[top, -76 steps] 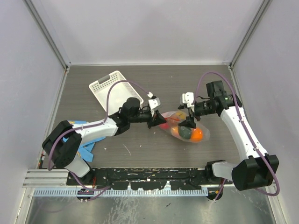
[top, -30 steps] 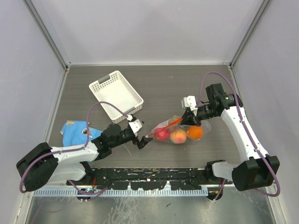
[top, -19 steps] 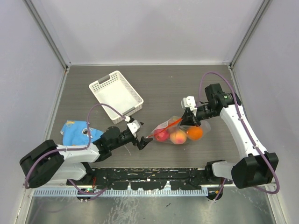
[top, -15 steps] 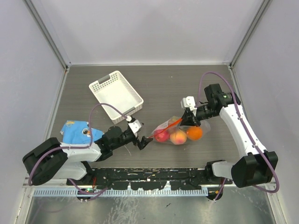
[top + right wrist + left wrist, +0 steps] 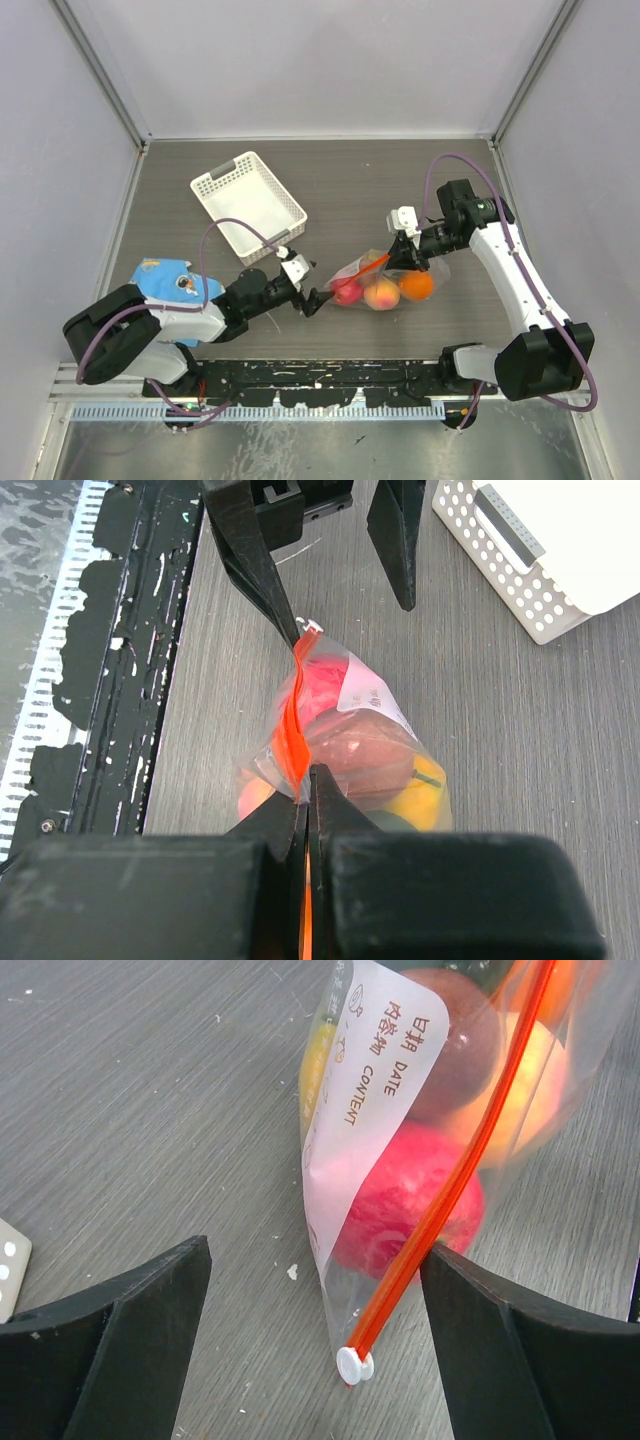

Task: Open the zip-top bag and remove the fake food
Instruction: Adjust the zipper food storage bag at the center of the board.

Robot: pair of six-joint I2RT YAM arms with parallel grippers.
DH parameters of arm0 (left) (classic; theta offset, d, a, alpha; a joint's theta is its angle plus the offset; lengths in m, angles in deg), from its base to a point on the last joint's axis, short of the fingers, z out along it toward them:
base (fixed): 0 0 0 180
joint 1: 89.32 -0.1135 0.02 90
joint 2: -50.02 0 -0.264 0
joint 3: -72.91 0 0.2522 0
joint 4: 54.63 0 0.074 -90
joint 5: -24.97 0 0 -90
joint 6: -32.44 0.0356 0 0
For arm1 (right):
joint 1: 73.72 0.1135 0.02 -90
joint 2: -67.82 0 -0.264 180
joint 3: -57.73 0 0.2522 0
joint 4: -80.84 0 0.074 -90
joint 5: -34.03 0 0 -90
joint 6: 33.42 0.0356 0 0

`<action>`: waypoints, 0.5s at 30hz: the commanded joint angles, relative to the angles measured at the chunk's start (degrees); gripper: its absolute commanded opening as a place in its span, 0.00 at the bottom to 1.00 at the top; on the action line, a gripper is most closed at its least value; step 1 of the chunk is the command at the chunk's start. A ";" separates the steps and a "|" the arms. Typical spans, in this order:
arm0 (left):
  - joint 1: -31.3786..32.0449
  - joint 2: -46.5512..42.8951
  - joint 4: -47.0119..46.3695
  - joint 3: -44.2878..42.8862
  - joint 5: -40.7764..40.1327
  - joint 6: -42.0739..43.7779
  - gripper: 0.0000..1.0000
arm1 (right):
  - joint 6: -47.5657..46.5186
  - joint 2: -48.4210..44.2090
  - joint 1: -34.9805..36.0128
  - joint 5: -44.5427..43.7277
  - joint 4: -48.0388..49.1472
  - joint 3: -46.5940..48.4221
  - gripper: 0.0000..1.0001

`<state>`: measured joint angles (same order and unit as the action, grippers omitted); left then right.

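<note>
1. Zip-top bag (image 5: pixel 345 276): clear crinkly plastic. It lies right of centre on the near half of the grey table (image 5: pixel 350 180), between the two grippers. A white printed label panel (image 5: pixel 375 1080) sits at its left end.
2. Zip strip (image 5: pixel 470 1150): orange-red, running as one line along the bag's upper edge. Its white slider (image 5: pixel 353 1365) sits at the left corner, low over the tabletop.
3. Toy fruits, all inside the bag:
   - red-pink fruit (image 5: pixel 410 1210), nearest the slider
   - brown fruit (image 5: pixel 450 1040) and yellow fruit (image 5: pixel 318 1060), behind it
   - peach fruit (image 5: pixel 381 294), in the middle
   - orange fruit (image 5: pixel 417 286), at the right end
   - any others cannot be told apart
4. Right gripper (image 5: pixel 400 262): fingers pressed together on the zip strip, holding that edge up. The fruit sags below it.
5. Left gripper (image 5: pixel 314 297): jaws spread wide, one finger on each side of the slider corner, gripping nothing. One fingertip is right at the strip's end; whether it touches cannot be told.
6. White slotted basket (image 5: pixel 215 190): far and left of centre, well apart from the bag.
7. Blue printed cloth (image 5: pixel 165 280): near left, beside the left arm.
</note>
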<state>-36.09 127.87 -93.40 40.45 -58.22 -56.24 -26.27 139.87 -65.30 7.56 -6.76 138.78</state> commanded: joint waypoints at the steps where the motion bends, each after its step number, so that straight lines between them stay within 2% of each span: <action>1: 0.21 1.61 -5.87 -2.56 0.20 0.89 0.82 | -1.37 0.19 0.12 1.95 -0.69 1.89 0.01; 10: 0.32 3.68 -6.45 -4.37 0.18 1.00 0.78 | -1.44 0.31 0.19 1.66 -0.60 1.79 0.01; 15: 0.36 4.84 -6.52 -5.15 0.39 1.05 0.68 | -1.49 0.35 0.19 1.68 -0.60 1.77 0.01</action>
<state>-36.00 132.19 -95.02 37.61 -58.16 -56.17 -26.69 140.29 -65.30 7.52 -6.78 138.78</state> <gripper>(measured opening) 0.701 0.031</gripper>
